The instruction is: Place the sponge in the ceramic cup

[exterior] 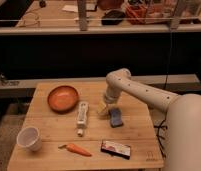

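Observation:
The blue-grey sponge point(115, 118) lies flat on the wooden table point(54, 159), right of centre. My gripper point(105, 109) hangs at the end of the white arm, just above and to the left of the sponge, close to its far-left corner. The white ceramic cup point(29, 138) stands upright at the table's front left, far from the gripper, its mouth empty.
An orange bowl point(63, 98) sits at the back left. A long white remote point(82, 117) lies in the middle, a carrot point(76, 149) at the front, and a black-and-red packet point(115, 149) in front of the sponge. A rail and shelf run behind the table.

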You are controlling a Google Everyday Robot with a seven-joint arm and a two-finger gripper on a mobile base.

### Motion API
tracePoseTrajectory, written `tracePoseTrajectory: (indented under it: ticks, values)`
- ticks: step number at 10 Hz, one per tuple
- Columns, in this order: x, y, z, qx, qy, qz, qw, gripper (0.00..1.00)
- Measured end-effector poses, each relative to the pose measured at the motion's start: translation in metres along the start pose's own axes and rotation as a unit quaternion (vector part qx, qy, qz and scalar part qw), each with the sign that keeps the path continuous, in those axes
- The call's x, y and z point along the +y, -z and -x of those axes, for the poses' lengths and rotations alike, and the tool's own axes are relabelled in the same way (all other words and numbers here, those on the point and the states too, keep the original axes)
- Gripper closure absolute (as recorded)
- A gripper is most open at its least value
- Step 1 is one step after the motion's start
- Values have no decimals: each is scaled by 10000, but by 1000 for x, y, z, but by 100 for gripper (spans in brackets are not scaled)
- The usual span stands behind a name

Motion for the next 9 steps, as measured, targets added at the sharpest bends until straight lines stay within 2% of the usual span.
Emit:
tracePoseTrajectory:
  ticks: [3,7,9]
  values:
    - [-7,0,-16,109,-326,-230,9991,20]
    - [-41,10,-42,136,-758,-402,9962,20]
    - [-38,6,-49,178,-834,-411,9955,20]
